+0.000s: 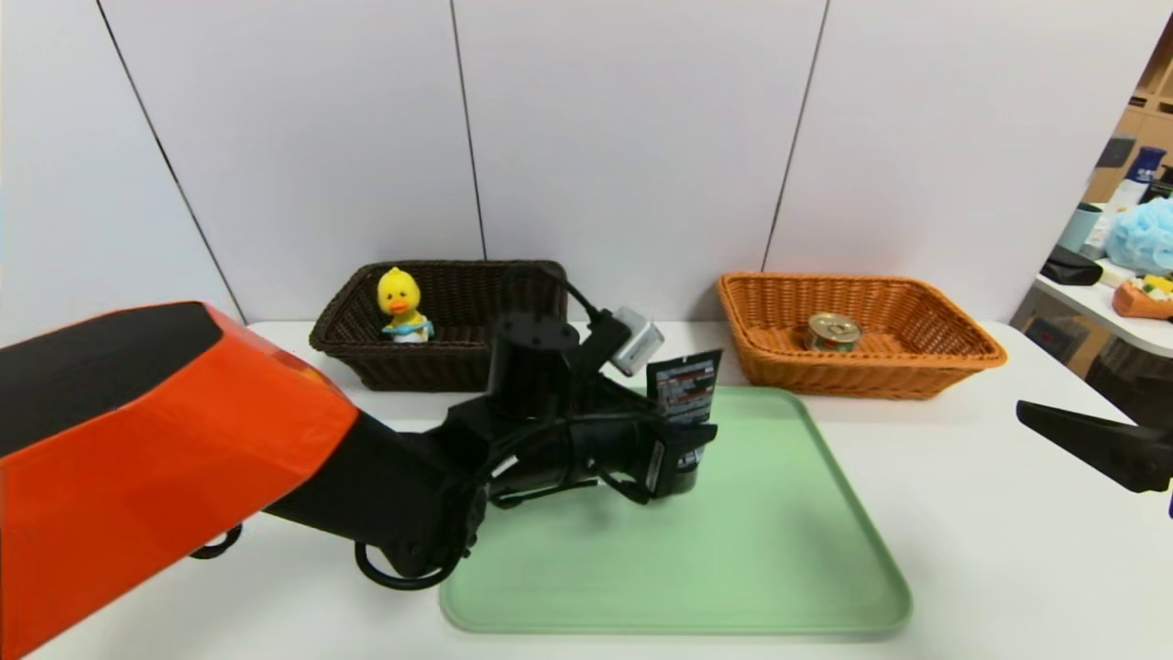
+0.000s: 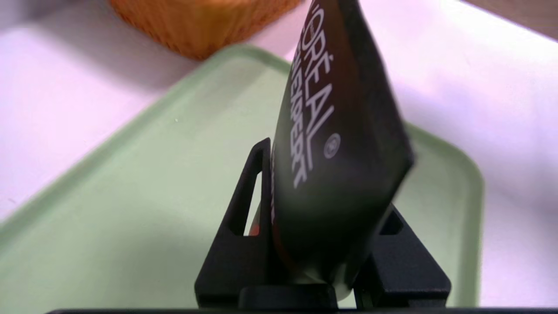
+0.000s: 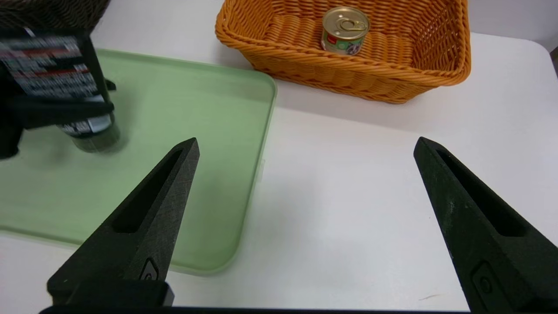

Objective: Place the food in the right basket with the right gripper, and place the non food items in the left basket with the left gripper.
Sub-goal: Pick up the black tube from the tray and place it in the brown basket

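Black tube (image 2: 331,144) — "L'ORÉAL", "EXPERT" — gripped by left gripper (image 2: 322,244).

So on the black squeeze tube (image 2: 335,131) we can read "ORÉAL" in big white letters, with a little ® after it, plus a second white line ending in "EXPERT". Its small print and the tin can's label (image 3: 342,43) we just can't make out.
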Controlling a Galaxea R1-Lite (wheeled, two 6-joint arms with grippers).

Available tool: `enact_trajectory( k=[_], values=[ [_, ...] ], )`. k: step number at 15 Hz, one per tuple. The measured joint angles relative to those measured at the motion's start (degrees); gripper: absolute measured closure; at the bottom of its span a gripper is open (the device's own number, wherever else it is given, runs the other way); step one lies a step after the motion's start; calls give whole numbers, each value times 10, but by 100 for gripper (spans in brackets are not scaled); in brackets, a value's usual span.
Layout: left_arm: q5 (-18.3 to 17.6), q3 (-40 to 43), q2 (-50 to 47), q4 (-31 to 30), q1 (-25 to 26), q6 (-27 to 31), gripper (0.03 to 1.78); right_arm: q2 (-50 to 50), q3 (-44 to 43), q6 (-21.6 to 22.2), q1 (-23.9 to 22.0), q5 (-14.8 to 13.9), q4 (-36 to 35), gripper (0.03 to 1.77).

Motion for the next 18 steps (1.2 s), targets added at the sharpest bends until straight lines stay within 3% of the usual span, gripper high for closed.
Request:
enact_trajectory(
  k=[5, 9, 14, 18],
  values=[
    [42, -130, -90, 130, 35, -17, 132, -4, 9, -1, 1, 0, 0, 10],
    [68, -249, -105, 229, 151, -21, 132, -5, 6, -2, 1, 1, 0, 10],
    [73, -277, -60, 252, 259, -19, 132, -5, -1, -2, 1, 1, 0, 10],
    [75, -277, -7, 247, 277, -21, 132, -9, -2, -2, 1, 0, 2, 10]
  ],
)
